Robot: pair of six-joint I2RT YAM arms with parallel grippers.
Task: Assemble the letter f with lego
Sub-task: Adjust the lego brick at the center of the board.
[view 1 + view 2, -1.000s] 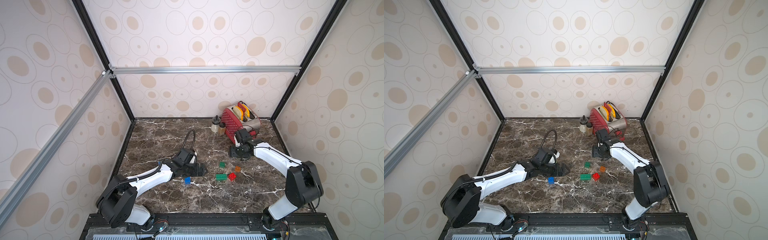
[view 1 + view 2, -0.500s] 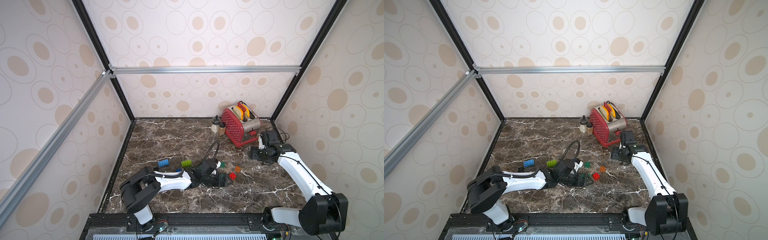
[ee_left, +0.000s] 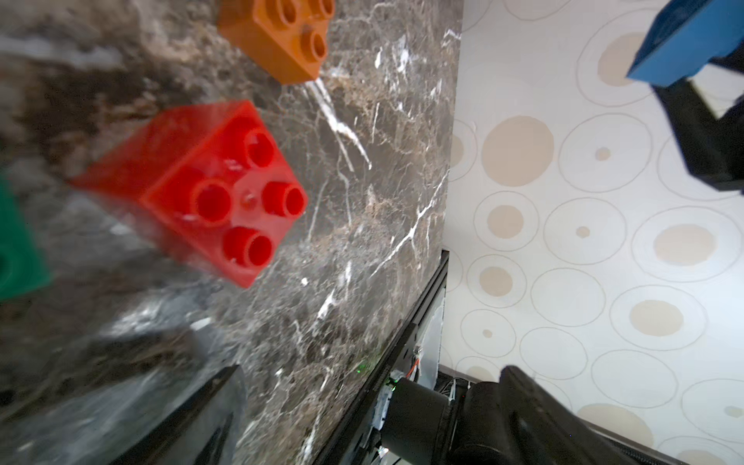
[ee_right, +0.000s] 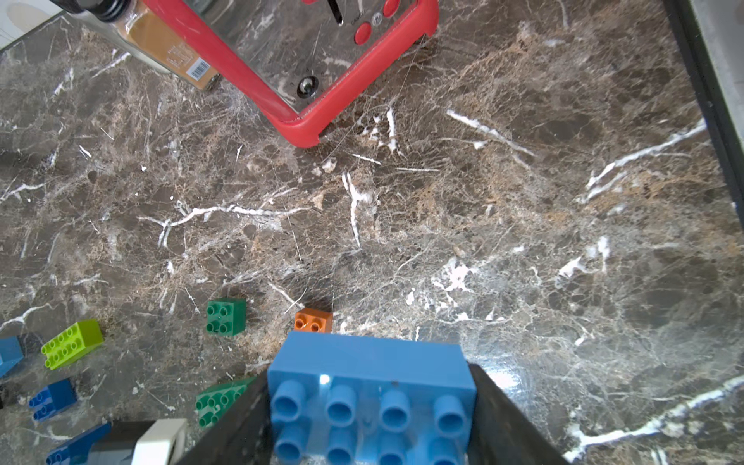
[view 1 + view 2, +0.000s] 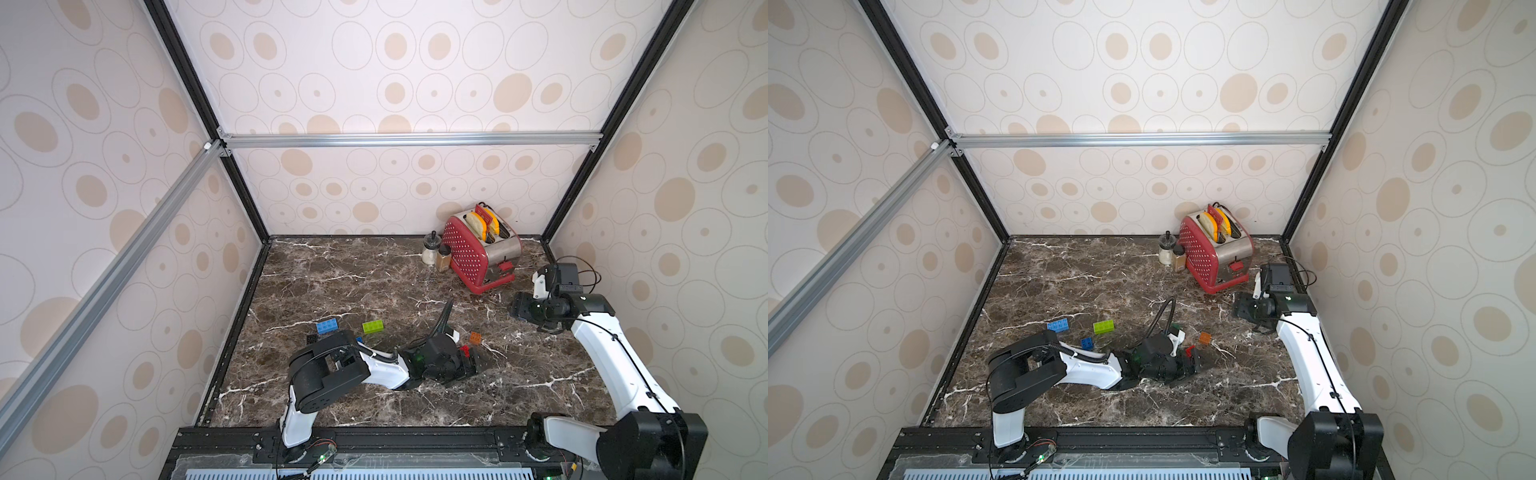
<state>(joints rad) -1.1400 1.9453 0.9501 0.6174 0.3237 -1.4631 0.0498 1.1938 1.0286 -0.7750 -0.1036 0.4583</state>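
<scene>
Blue oblong brick (image 4: 372, 362) inside the right claw (image 4: 372, 426)

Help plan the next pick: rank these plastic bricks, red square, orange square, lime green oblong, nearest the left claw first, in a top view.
1. Red square brick, beside the left claw.
2. Orange square brick, just beyond.
3. Lime green oblong brick, far to its left.
</scene>
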